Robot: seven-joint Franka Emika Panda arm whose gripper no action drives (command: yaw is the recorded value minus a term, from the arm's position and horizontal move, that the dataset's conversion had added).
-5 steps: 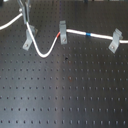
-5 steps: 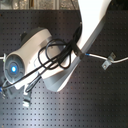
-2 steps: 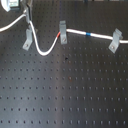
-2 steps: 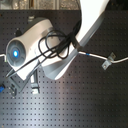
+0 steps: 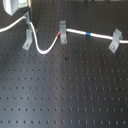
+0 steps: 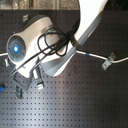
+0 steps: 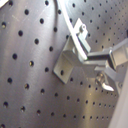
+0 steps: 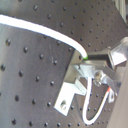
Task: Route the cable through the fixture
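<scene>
Working outward from the fingers (image 7: pixel 107 57), I see in the first wrist view a grey finger reaching in from the side and meeting the cable (image 7: pixel 70 27) right at the forked top of the fixture (image 7: pixel 67 62). I cannot tell how wide the gripper (image 8: pixel 102 65) stands, nor whether it truly pinches the cord. In the second wrist view the white cord runs across the board to that bracket, then loops down past it.

In the first exterior view the cable (image 5: pixel 75 32) already sits in the middle clip (image 5: pixel 62 31) by its red band and rides on to the right clip (image 5: pixel 115 40). Between the left fixture (image 5: pixel 28 37) and the middle clip it sags in a slack loop.

I judge two clips done and the left one being seated now; pressing the cord fully into its fork is what remains.
</scene>
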